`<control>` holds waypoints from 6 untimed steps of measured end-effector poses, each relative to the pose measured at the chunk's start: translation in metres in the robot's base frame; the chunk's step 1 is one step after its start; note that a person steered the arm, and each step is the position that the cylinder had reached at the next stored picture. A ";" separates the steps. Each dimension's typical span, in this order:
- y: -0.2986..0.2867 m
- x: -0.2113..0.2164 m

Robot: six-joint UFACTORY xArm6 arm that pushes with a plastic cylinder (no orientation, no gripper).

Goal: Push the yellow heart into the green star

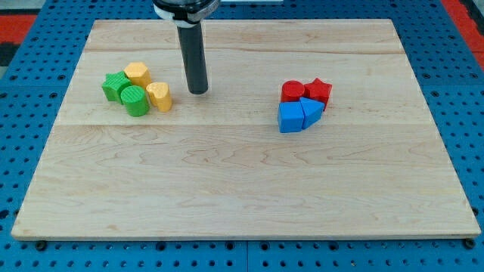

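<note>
The yellow heart (159, 96) lies at the view's left, touching the right side of a green cylinder (135, 100). The green star (116, 86) sits at the far left of that cluster, touching the green cylinder. A yellow hexagon-like block (138, 73) lies above them, next to the star. My tip (198, 91) rests on the board just right of the yellow heart, a small gap apart from it.
At the view's right is a second cluster: a red cylinder (293, 91), a red star (319, 91), a blue cube (290, 118) and a blue triangle (311, 113). The wooden board (242, 189) lies on a blue pegboard surface.
</note>
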State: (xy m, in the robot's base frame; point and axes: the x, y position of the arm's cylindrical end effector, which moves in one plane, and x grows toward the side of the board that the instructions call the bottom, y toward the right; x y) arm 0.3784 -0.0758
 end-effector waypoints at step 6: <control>-0.037 -0.029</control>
